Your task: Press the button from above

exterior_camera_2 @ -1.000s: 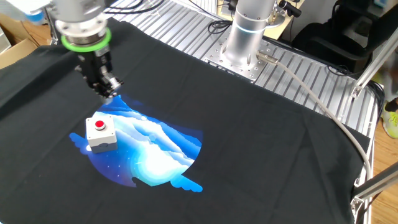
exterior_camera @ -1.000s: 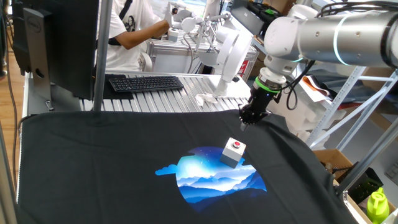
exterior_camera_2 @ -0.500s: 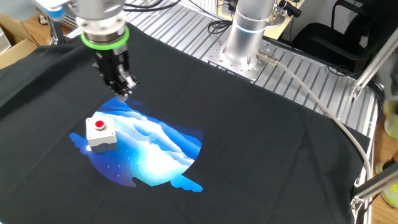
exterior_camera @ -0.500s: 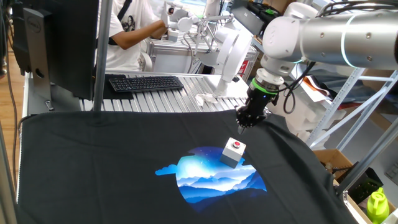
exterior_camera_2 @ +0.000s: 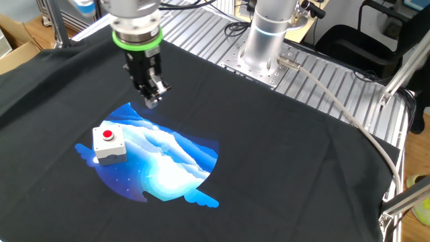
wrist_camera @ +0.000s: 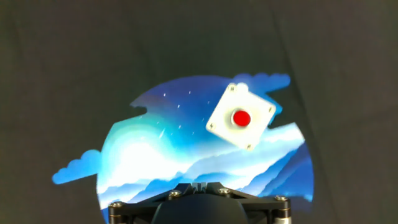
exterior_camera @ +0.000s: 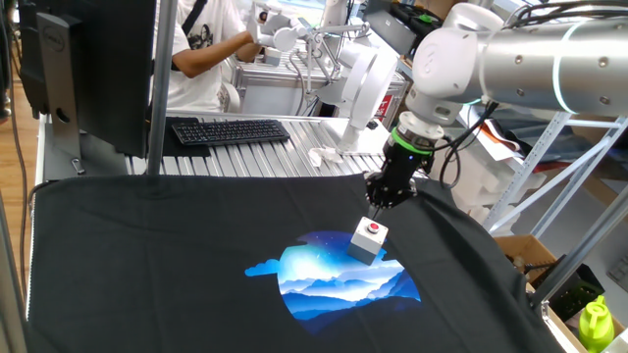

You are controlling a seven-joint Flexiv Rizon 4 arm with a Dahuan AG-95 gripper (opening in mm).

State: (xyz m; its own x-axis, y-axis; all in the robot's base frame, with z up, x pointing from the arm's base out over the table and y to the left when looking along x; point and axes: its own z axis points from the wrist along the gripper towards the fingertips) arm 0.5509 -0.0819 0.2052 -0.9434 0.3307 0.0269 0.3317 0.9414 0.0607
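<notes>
The red button [exterior_camera: 373,229] tops a small light-grey box [exterior_camera: 367,247] that stands on the blue print of a black cloth. It shows in the other fixed view [exterior_camera_2: 107,134] and in the hand view [wrist_camera: 241,117], where the box [wrist_camera: 222,122] lies turned at an angle, right of centre. My gripper [exterior_camera: 374,204] hangs point-down well above and to one side of the box, not touching it. In the other fixed view the gripper [exterior_camera_2: 152,102] is up and to the right of the box [exterior_camera_2: 111,149]. In the hand view the fingertips [wrist_camera: 199,186] meet at the bottom edge, shut and empty.
The black cloth [exterior_camera_2: 282,154] with the blue landscape print [exterior_camera_2: 168,165] covers the table. The arm's silver base [exterior_camera_2: 265,37] stands at the back on the slatted metal top. A keyboard [exterior_camera: 228,130], another white arm [exterior_camera: 358,83] and a person [exterior_camera: 211,44] are behind the cloth.
My gripper has moved across the cloth away from the button box, and stands a little higher now. The box has not moved.
</notes>
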